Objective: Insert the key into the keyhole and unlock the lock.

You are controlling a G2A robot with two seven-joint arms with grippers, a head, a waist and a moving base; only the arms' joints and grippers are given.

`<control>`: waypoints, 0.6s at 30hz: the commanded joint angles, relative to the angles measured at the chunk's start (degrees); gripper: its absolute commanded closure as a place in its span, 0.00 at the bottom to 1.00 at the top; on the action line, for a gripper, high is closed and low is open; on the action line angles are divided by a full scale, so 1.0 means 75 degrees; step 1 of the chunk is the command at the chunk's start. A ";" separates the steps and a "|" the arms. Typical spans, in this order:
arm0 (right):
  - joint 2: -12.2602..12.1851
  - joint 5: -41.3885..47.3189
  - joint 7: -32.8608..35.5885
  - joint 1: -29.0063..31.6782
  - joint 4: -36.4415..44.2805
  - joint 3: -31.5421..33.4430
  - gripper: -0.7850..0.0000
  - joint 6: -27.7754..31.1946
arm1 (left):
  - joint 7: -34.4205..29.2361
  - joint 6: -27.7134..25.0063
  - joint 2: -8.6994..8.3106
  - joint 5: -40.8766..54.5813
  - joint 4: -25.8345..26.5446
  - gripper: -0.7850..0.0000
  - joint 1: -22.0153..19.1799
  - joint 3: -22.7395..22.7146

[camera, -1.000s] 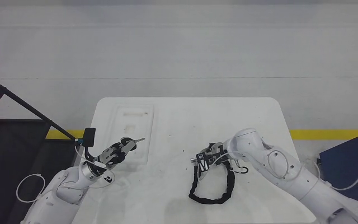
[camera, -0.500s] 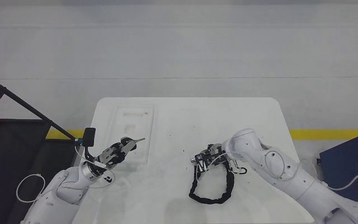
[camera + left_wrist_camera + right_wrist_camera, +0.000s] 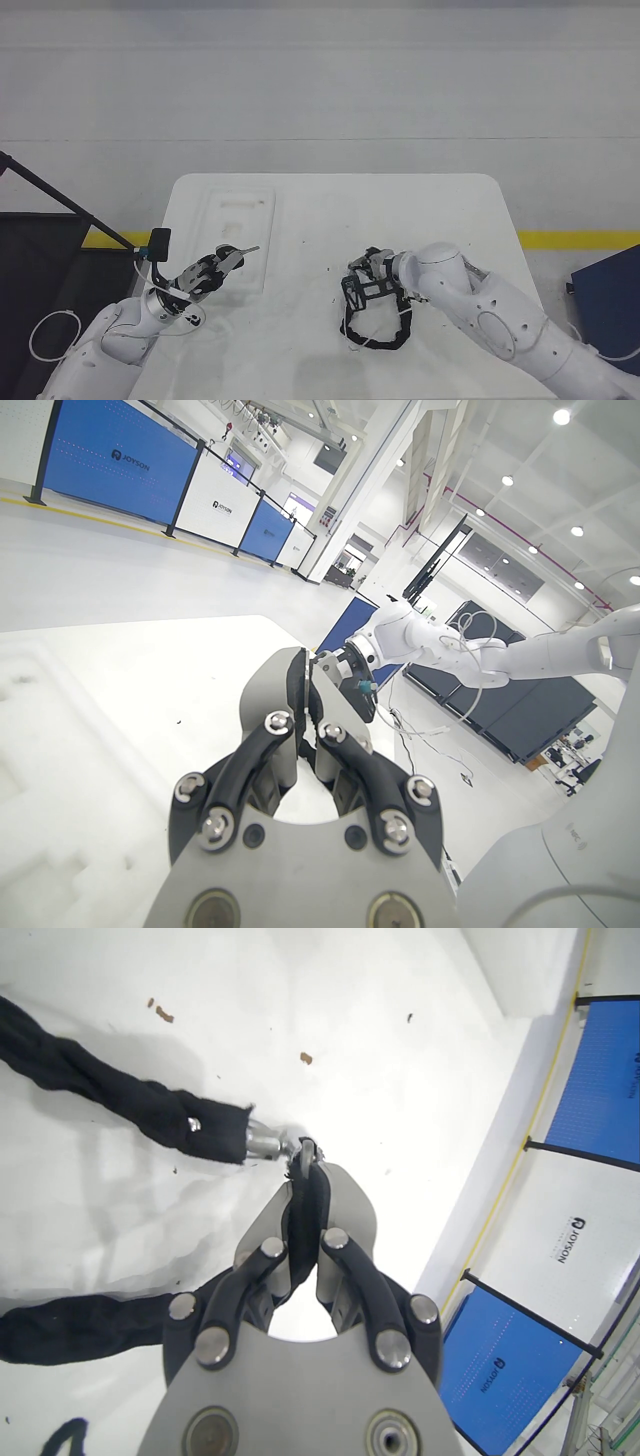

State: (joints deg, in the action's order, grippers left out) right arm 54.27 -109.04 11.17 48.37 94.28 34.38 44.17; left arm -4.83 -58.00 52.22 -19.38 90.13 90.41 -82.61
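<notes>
Where the black chain lock (image 3: 372,345) lies in a loop on the white table (image 3: 450,220), nearest the robot and right of centre, the right gripper (image 3: 305,1168) sits at the loop's far end, low over the tabletop. Its fingers are pressed together, pinching a small metal piece at the silver end (image 3: 262,1143) of the cloth-covered chain. A few brown crumbs (image 3: 306,1058) lie on the table just beyond it. Well apart, at the table's left side, the left gripper (image 3: 306,680) hangs over the near part of a white foam tray (image 3: 240,215). Its fingers are closed on the key (image 3: 247,249), whose thin silver shaft pokes out past the fingertips toward the table's middle. The tray stretches on toward the far edge.
</notes>
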 commanded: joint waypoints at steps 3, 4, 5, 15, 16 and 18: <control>-0.0285 -0.0296 -0.1103 0.0519 0.0495 0.0485 1.00 -0.0298 | 0.0000 0.0000 0.0000 0.0000 0.0000 1.00 0.0000 0.0000; -0.0355 -0.0351 -0.1500 0.0630 0.0572 0.0613 1.00 -0.0363 | 0.0000 0.0000 0.0000 0.0000 0.0000 1.00 0.0000 0.0000; -0.0421 -0.0357 -0.2004 0.0743 0.0657 0.0728 1.00 -0.0427 | 0.0000 0.0000 0.0000 0.0000 0.0000 1.00 0.0000 0.0000; -0.0618 0.1309 -0.7179 0.1065 -0.0438 0.1311 1.00 0.0273 | 0.0000 0.0000 0.0000 0.0000 0.0000 1.00 0.0000 0.0000; -0.0574 0.1486 -0.7667 0.0945 -0.0669 0.1261 1.00 0.0383 | 0.0000 0.0000 0.0000 0.0000 0.0000 1.00 0.0000 0.0000; -0.0445 0.2018 -0.8702 0.0794 -0.1183 0.1074 1.00 0.0582 | 0.0000 0.0000 0.0000 0.0000 0.0000 1.00 0.0000 0.0000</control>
State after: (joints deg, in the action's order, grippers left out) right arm 50.48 -96.85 -49.02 54.91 87.47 43.18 47.57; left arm -4.83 -58.00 52.22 -19.38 90.13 90.41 -82.61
